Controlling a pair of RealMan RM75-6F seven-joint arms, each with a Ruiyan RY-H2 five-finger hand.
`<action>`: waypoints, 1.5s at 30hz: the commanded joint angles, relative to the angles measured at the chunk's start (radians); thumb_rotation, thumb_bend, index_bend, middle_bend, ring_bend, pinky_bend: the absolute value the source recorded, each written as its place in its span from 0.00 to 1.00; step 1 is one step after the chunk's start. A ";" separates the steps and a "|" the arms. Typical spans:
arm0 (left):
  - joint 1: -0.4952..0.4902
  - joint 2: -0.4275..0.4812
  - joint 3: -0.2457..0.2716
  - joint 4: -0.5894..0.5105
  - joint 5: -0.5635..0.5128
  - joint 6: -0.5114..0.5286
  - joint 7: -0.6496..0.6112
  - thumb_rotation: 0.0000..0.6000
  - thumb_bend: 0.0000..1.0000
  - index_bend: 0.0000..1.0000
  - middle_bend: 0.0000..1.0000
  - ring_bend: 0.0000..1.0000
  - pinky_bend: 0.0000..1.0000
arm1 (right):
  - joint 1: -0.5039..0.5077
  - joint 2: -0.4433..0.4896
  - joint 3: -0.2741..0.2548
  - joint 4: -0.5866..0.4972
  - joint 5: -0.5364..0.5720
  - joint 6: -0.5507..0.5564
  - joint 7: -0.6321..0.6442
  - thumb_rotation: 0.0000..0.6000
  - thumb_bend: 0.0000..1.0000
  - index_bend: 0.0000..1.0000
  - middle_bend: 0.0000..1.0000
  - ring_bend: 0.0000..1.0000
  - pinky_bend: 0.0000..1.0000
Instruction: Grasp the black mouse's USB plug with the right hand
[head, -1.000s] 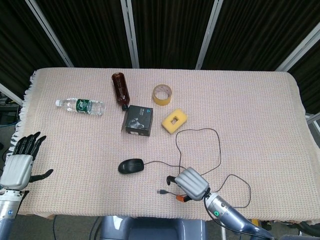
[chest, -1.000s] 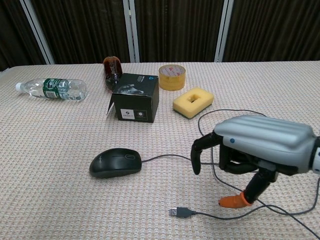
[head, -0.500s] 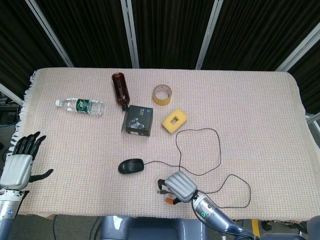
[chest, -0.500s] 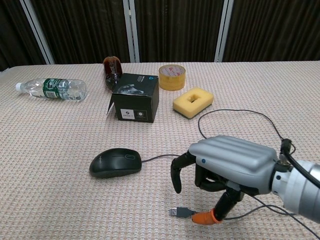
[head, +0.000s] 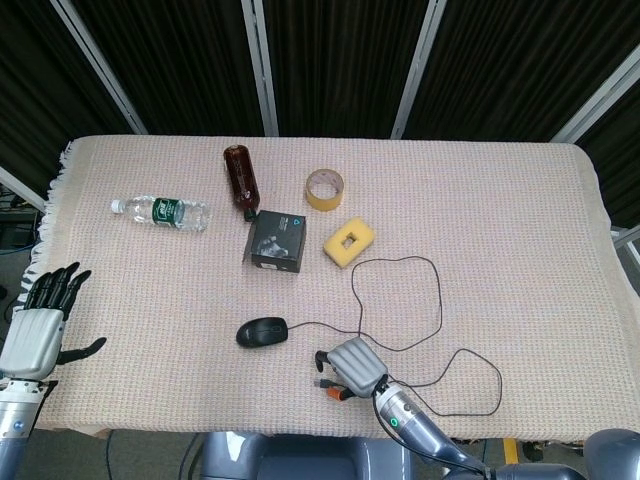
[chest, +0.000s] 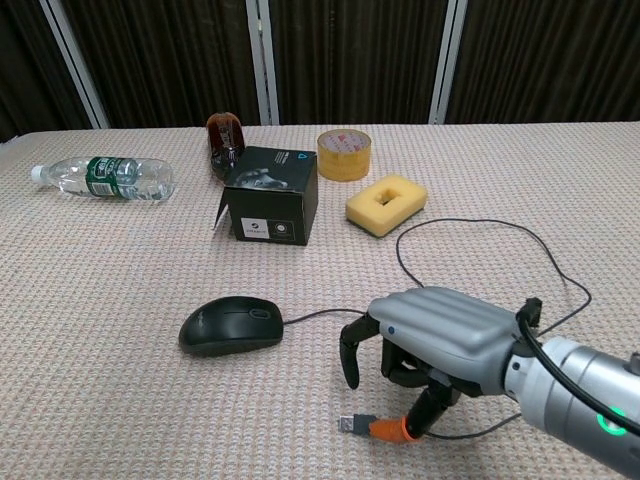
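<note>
USB plug (chest: 352, 424) lies on the cloth just right of and nearer the camera than the black mouse (chest: 231, 325). Right hand (chest: 437, 345) arches directly over it, fingers curled downward, orange thumb tip (chest: 388, 430) apparently touching the plug; a closed grip cannot be confirmed. Left hand (head: 38, 330), far left of the mouse, shows fingers spread, holding nothing.

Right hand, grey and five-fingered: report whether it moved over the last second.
Yes. The right hand shifted left toward the black mouse, and its orange fingertip now sits at the USB plug.
</note>
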 joint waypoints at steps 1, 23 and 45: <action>0.000 0.000 -0.001 0.000 -0.001 0.000 -0.003 1.00 0.13 0.09 0.00 0.00 0.00 | 0.002 -0.010 -0.003 0.007 0.009 0.003 -0.008 1.00 0.20 0.48 1.00 1.00 0.76; 0.001 0.003 -0.001 0.002 0.006 0.004 -0.021 1.00 0.13 0.09 0.00 0.00 0.00 | -0.004 -0.079 -0.012 0.079 0.085 0.028 -0.015 1.00 0.31 0.54 1.00 1.00 0.76; 0.002 -0.001 -0.004 0.001 0.006 0.010 -0.030 1.00 0.13 0.10 0.00 0.00 0.00 | -0.015 0.027 0.068 -0.018 -0.088 0.213 0.117 1.00 0.43 0.64 1.00 1.00 0.76</action>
